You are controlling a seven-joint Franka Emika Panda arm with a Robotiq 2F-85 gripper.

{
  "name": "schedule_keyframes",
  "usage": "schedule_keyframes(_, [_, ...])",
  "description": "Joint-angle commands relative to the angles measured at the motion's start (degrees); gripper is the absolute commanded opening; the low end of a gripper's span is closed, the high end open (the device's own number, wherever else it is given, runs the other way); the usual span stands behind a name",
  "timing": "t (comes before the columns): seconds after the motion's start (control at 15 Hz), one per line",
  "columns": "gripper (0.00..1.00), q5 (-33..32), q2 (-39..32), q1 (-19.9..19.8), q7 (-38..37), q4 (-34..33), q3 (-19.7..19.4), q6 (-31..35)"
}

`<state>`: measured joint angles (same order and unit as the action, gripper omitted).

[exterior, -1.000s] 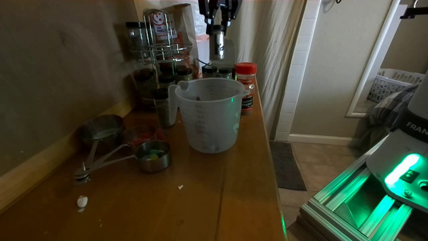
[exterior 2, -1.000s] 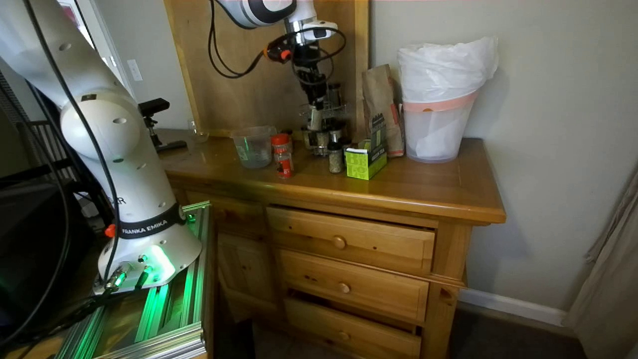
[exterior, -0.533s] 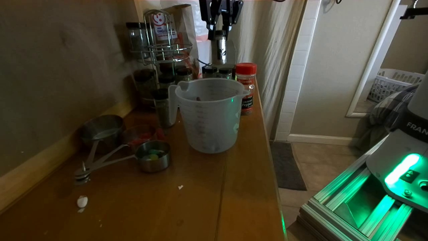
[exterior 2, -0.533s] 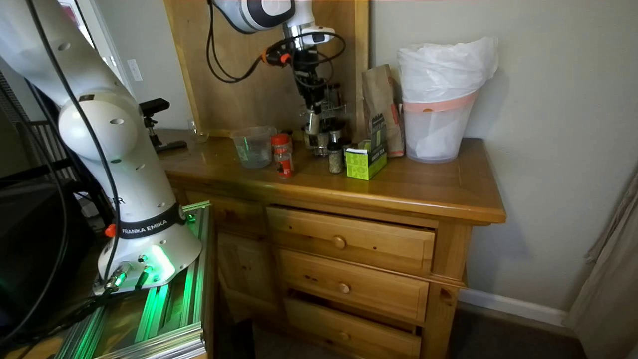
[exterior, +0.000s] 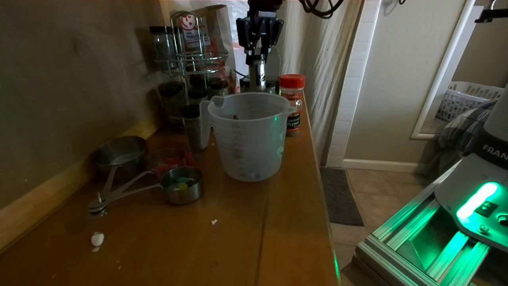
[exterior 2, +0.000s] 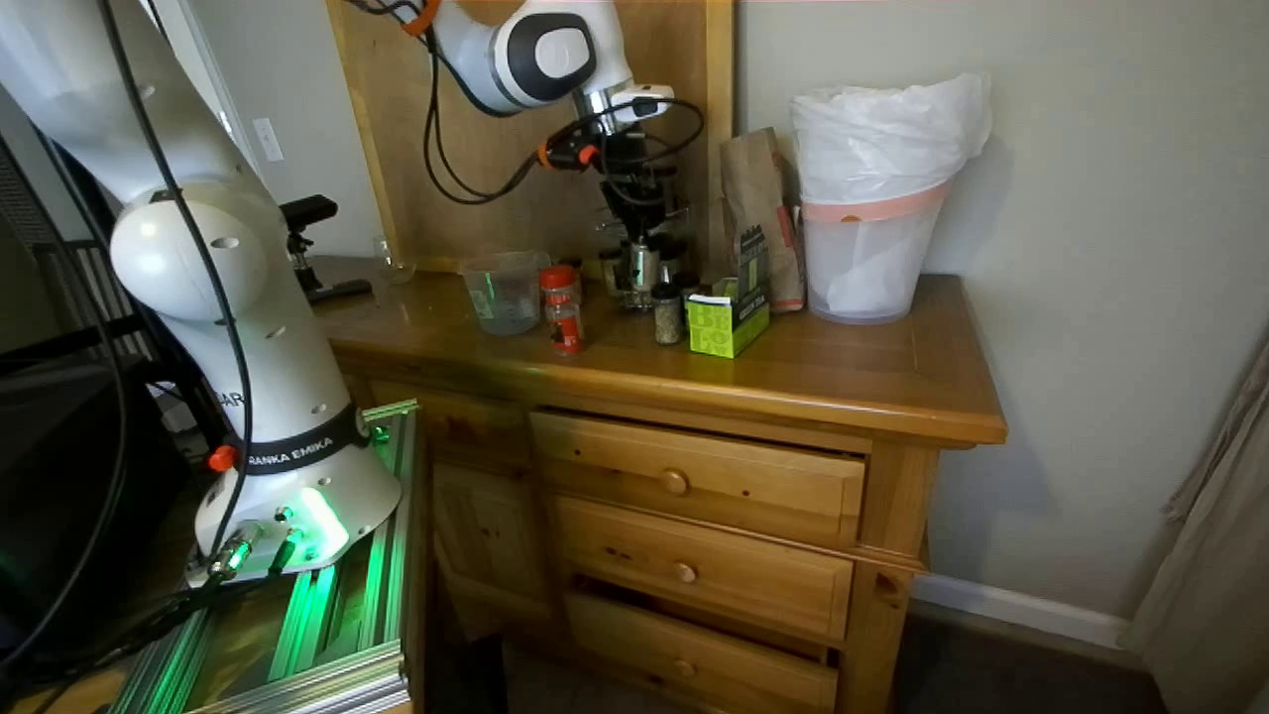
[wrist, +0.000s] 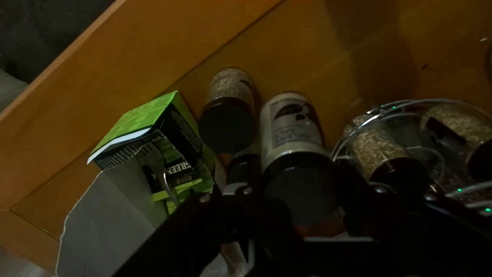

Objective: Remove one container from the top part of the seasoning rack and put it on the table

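My gripper (exterior: 257, 61) points down and is shut on a glass jar (exterior: 258, 75) with a dark lid, labelled celery salt in the wrist view (wrist: 294, 123). In an exterior view the gripper (exterior 2: 639, 236) holds this jar (exterior 2: 644, 266) upright in front of the seasoning rack. The wire rack (exterior: 198, 72) stands against the wall with one jar (exterior: 162, 47) on its upper tier and several below. In the wrist view the rack (wrist: 374, 115) is just right of the held jar. I cannot tell whether the jar's base touches the brown wooden table (exterior: 222, 246).
Another jar (wrist: 230, 100) and a green box (wrist: 142, 119) stand close left of the held jar in the wrist view. A translucent jug (exterior: 250, 139), a red-lidded pepper bottle (exterior: 292, 105) and metal measuring cups (exterior: 182, 186) are on the table. A bin (exterior 2: 863, 258) stands farther right.
My gripper has moved down with the jar in it, closer to the table and to the standing jars. In the last half second it also shifted toward the green box. The other things have not moved.
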<state>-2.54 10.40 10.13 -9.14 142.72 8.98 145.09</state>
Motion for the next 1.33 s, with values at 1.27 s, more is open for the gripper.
schedule_keyframes(1.27, [0.24, -5.0, -8.4, -0.8, -0.6, 0.5, 0.7, 12.2])
